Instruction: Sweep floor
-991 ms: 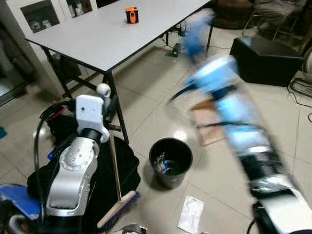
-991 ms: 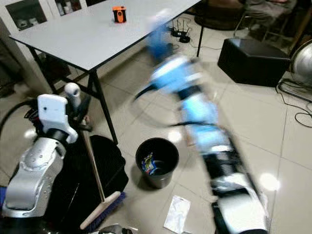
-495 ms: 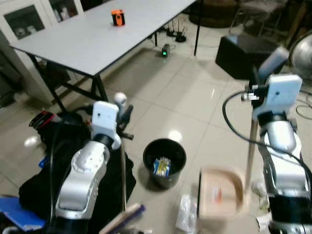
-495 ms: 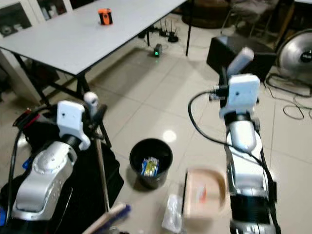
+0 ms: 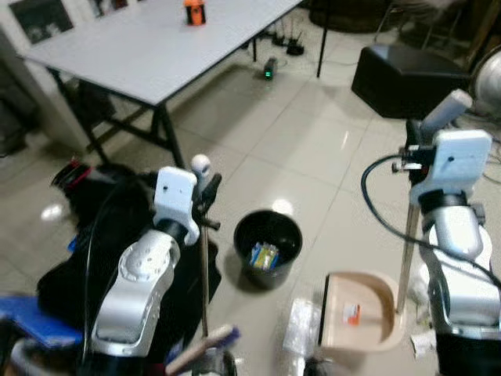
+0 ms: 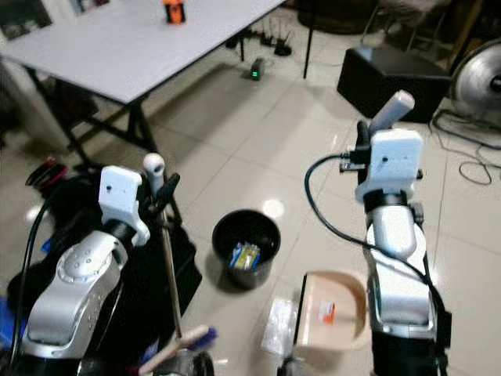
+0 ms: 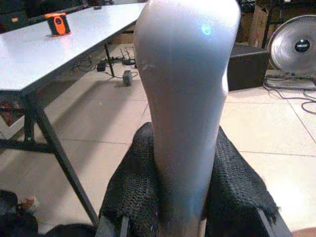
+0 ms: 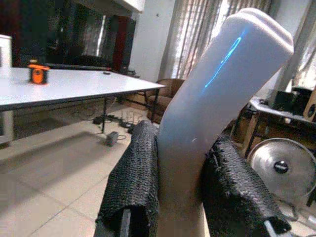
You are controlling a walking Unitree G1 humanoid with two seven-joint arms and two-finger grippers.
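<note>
My left gripper [image 5: 207, 190] is shut on the thin pole of a broom [image 5: 204, 266]. Its brush head [image 5: 202, 355] is down at the floor by a black bag [image 5: 94, 243]. The pole's white knob [image 7: 185, 98] stands between the black padded fingers [image 7: 131, 197]. My right gripper [image 5: 412, 150] is shut on the upright handle [image 8: 212, 108] of a beige dustpan [image 5: 356, 317]. The pan sits on the tiles to the right of a black bin [image 5: 268, 247]. A crumpled clear wrapper [image 5: 301, 329] lies on the floor between the bin and the pan.
A grey table [image 5: 149, 55] with an orange object [image 5: 194, 12] stands at the back left, its black legs near the bag. A black box [image 5: 407, 74] and a fan [image 6: 481, 78] are at the back right. Cables lie on the floor by the fan.
The right arm, blurred in a fast swing a second ago, has come down and is still moving. The dustpan has dropped from the air to the floor right of the bin. The camera shifted.
</note>
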